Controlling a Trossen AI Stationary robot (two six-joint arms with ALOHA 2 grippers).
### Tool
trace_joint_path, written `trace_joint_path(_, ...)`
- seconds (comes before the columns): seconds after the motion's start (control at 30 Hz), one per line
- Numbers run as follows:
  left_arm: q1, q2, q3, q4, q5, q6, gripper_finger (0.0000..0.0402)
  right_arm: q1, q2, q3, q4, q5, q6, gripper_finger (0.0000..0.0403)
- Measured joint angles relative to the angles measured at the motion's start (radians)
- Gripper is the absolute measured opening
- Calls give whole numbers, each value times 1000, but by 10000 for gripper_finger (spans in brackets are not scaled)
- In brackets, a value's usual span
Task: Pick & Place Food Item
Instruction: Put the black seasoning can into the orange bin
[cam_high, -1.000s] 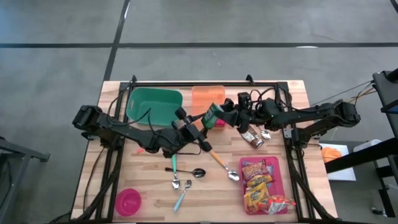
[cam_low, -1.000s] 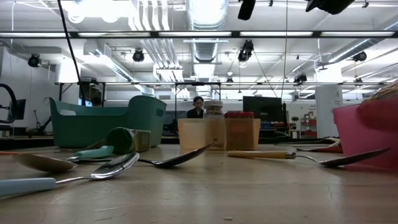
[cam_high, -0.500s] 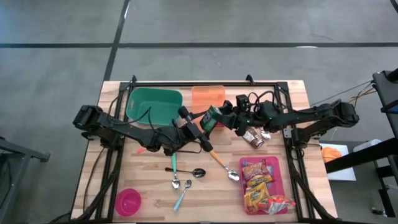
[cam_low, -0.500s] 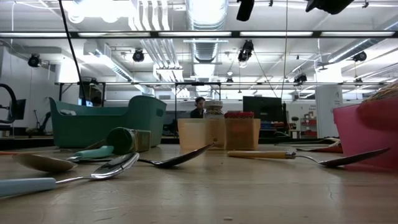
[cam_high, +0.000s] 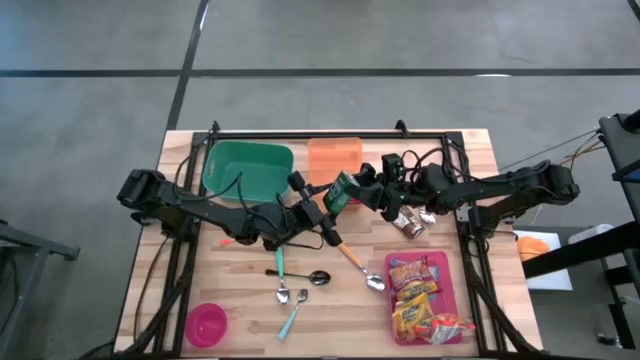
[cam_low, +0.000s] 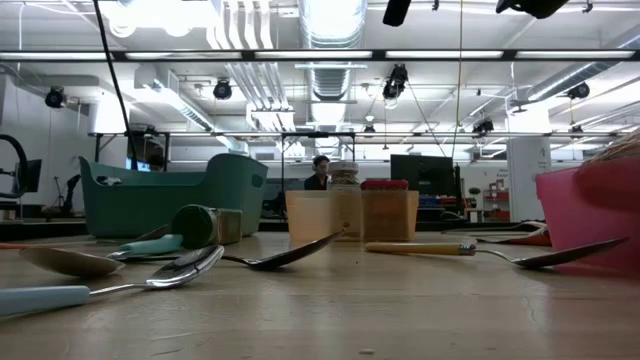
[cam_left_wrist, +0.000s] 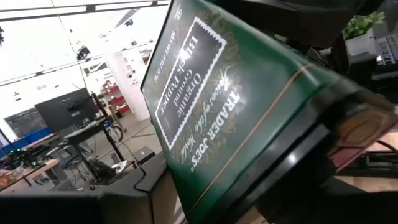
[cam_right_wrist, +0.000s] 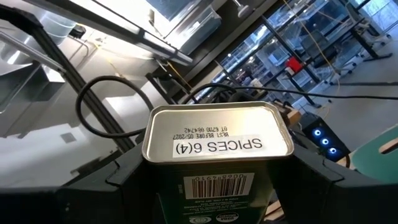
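Right wrist view: right gripper fingers are clasping the rigid, light, slick green spice tin across its flat sides above the orange bin, while whether the left gripper fingers are closing on it cannot be told.

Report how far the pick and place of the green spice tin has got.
Done: the green spice tin is off the table, in the air near the orange bin.
In hand: the right gripper grips it across its sides; the left gripper is at the tin, though whether it grips is unclear.
Left: the tin sits in no container yet; the green bin and orange bin are nearby.
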Motion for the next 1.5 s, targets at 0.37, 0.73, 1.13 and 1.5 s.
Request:
trace_joint_path(0.37, -1, -1, 0, 0, 9, -14, 199, 2, 1, -1, 5, 1, -2, 251)
trace_joint_path(0.73, -9, -2, 0, -19, 12, 298, 296, 2, 1, 8, 3, -1, -6, 250)
trace_joint_path(1.13, -48, -3, 1, -14, -23, 435, 316, 3, 3, 28, -2, -9, -26, 250)
trace_joint_path(1.5, -60, -7, 7, 76, -67, 464, 316, 21, 13, 23, -41, 70, -51, 250)
